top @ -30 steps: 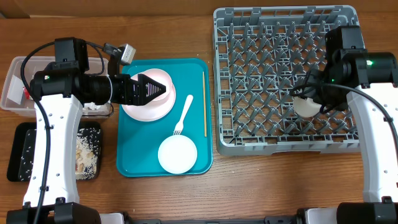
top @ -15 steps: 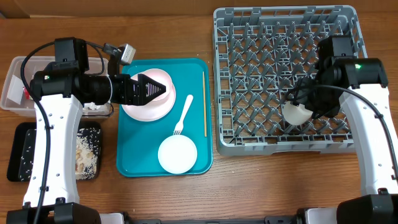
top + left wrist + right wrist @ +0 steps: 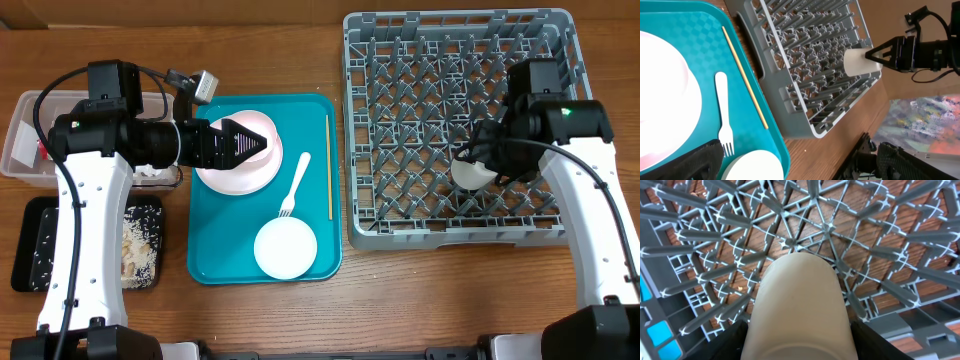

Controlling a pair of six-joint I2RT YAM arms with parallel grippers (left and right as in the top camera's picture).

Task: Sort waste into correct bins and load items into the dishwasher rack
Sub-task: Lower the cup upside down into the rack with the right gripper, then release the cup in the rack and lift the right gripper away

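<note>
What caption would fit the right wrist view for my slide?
Wrist close-up: the right hand grips the small white cup above the pegs and lattice floor of the dishwasher rack.

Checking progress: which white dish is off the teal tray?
The small white cup, held by the right gripper over the dishwasher rack; the plate and bowl sit on the teal tray.
</note>
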